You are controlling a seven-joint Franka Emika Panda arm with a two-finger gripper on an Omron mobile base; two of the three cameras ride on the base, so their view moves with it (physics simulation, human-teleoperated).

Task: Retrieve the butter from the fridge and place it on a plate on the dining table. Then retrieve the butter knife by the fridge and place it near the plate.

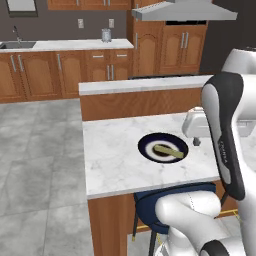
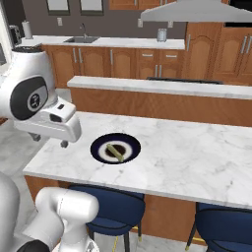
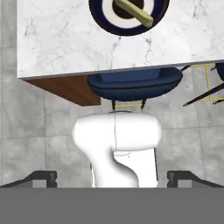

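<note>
The butter (image 1: 168,150) is a tan stick lying across the dark navy plate (image 1: 148,150) on the white marble dining table (image 1: 112,155). The right base view shows the butter (image 2: 115,151) on the plate (image 2: 101,143) near the table's (image 2: 187,157) left end. My gripper (image 2: 50,140) hangs open and empty above the table's near left edge, apart from the plate. In the hand view its fingers (image 3: 41,177) stand wide apart, with the plate (image 3: 103,19) and the butter (image 3: 134,12) at the top. The gripper (image 1: 200,141) sits right of the plate, partly behind my arm. The fridge and the butter knife are out of view.
Blue stools (image 2: 106,206) (image 2: 224,221) are tucked under the table's near side. A raised wooden ledge with a white top (image 2: 157,84) runs behind the table. Wooden cabinets, a sink (image 2: 82,39) and a range hood (image 2: 192,12) line the far wall. Grey tiled floor (image 1: 35,150) lies to the left.
</note>
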